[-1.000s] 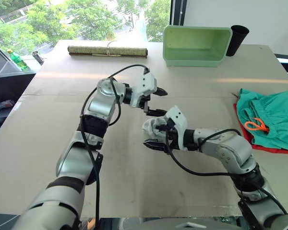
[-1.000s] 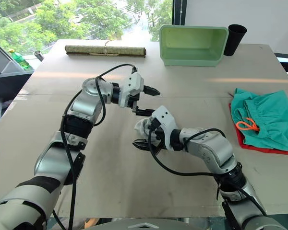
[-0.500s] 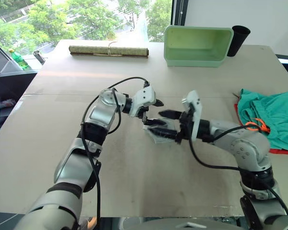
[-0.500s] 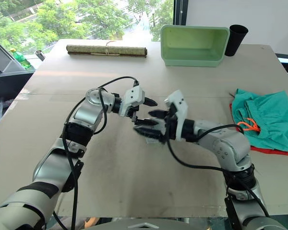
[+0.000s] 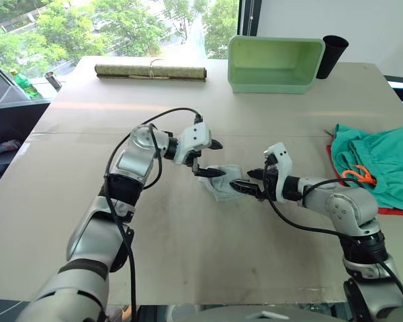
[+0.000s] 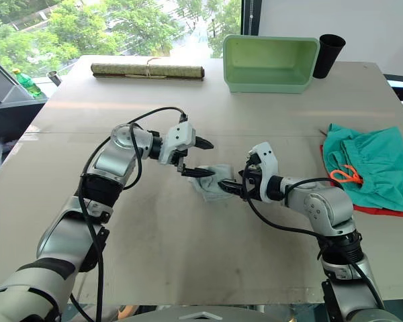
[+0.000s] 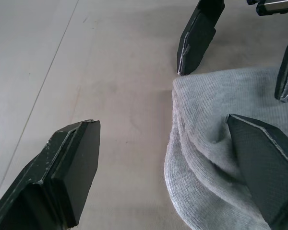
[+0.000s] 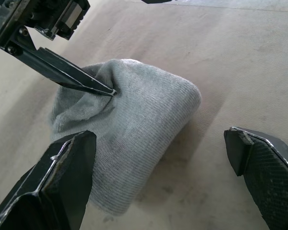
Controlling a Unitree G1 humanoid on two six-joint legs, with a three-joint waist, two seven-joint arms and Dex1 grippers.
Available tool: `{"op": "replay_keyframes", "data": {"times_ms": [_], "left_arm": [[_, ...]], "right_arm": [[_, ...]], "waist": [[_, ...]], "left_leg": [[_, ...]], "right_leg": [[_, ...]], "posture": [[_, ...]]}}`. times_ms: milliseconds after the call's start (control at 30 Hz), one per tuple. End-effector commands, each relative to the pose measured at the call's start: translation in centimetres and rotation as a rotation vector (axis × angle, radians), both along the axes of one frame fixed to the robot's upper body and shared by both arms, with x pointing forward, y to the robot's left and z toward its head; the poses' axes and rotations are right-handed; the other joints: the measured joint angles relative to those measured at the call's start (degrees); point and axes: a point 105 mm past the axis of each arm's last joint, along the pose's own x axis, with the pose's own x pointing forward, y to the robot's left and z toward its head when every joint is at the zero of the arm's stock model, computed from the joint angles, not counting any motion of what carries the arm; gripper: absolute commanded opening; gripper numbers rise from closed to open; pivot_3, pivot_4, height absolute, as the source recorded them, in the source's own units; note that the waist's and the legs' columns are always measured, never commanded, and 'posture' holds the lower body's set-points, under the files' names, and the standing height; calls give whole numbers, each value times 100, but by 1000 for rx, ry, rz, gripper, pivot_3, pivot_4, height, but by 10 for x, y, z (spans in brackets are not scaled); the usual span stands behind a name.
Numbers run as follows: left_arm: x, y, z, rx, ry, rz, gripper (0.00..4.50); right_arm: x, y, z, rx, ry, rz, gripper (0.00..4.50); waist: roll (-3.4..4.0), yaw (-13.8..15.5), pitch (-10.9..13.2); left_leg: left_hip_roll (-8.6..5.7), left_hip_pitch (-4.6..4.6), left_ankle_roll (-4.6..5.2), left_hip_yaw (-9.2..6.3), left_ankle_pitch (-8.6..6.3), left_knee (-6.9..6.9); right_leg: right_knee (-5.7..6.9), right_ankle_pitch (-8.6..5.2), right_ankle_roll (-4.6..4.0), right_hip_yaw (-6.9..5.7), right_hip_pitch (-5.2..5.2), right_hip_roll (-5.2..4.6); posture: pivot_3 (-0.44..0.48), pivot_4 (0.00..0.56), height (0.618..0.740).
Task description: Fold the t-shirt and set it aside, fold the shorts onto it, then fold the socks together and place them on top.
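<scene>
grey socks (image 5: 221,182) lie bunched mid-table between your two grippers. both the left gripper (image 5: 207,159) and the right gripper (image 5: 250,185) are spread, gripping nothing. pinch both layers together before carrying them to the shorts (image 5: 379,161) atop the t-shirt (image 5: 363,202).

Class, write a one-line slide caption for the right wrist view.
Open right gripper straddles the grey socks on the table while a left gripper finger pins them.

Light grey ribbed socks (image 5: 223,182) on the tan tabletop (image 5: 188,261); teal shorts (image 5: 379,161) with orange drawstring (image 5: 358,176) over the red t-shirt (image 5: 383,209); pale green bin (image 5: 277,64); black cup (image 5: 331,56).
</scene>
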Motion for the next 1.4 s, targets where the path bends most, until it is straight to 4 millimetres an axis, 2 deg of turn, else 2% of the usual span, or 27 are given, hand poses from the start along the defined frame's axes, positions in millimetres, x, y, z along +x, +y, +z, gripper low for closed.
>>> {"op": "replay_keyframes", "data": {"times_ms": [33,200,233,267,300,433,533,633,767,933,1100,1267,1333,1400], "left_arm": [[-4,-1,7,-11,-27,-15,4500],[-4,-2,6,-17,-22,-11,4500],[-4,-2,5,-18,-21,-10,4500],[-4,-2,5,-19,-20,-9,4500],[-4,-2,5,-19,-19,-9,4500],[-4,-1,4,-22,-18,-3,4500],[-5,0,5,-24,-17,1,4500],[-2,3,10,-58,-43,24,4500],[-2,3,27,-126,-70,35,4500],[-12,0,55,-241,-83,17,4500],[-40,-10,74,-332,-36,-82,4500],[-66,-23,100,-426,-3,-197,4500],[-72,-28,110,-452,-8,-235,4500],[-78,-32,117,-463,-5,-262,4500]], "right_arm": [[-8,14,-1,60,57,41,4470],[-7,28,-2,97,93,44,4470],[-7,30,-3,95,98,44,3974],[-6,32,-4,94,104,43,3737],[-6,33,-5,92,107,44,3313],[-7,35,-5,98,114,49,1210],[-7,33,-3,113,117,43,22],[-4,25,3,134,107,16,22],[-4,6,19,148,68,-28,22],[-8,-40,41,93,-11,-133,22],[-12,-99,67,22,-88,-295,22],[-17,-170,89,-36,-121,-508,22],[-19,-210,98,-50,-128,-641,22],[-21,-239,103,-37,-124,-734,22]], "waist": [[0,-3,0],[0,-2,0],[0,-2,0],[0,-2,0],[0,-2,0],[1,-4,0],[0,-2,0],[1,-2,0],[1,10,0],[1,22,0],[2,13,1],[2,14,1],[4,35,2],[4,74,3]], "left_leg": [[0,0,0,0,0,0],[2,0,0,0,0,-1],[1,0,0,0,0,0],[1,0,0,0,0,0],[1,0,0,0,0,0],[1,0,0,0,0,-1],[1,0,0,0,0,-1],[1,0,0,0,0,-1],[1,-3,0,-1,0,-1],[-2,-4,0,-2,0,0],[-2,-1,-1,-2,0,-4],[-2,0,-1,-2,0,-4],[-3,0,-1,-2,0,-4],[-9,4,0,-3,0,-3]], "right_leg": [[0,0,0,0,0,0],[1,0,0,0,0,2],[1,0,0,0,0,2],[1,0,0,0,0,1],[1,0,0,0,0,1],[1,0,0,0,-1,1],[1,0,0,0,0,1],[1,0,0,0,0,1],[0,0,0,-1,-1,-1],[-1,0,0,-4,1,-10],[0,0,0,-1,1,-9],[0,0,0,3,2,-8],[0,0,1,7,2,-7],[-4,0,2,17,10,-9]], "posture": [[0,150,740],[0,150,740],[0,150,740],[0,150,740],[0,150,740],[0,150,740],[0,150,740],[0,150,740],[0,150,740],[0,150,740],[0,150,740],[0,150,740],[0,150,740],[0,150,740]]}}
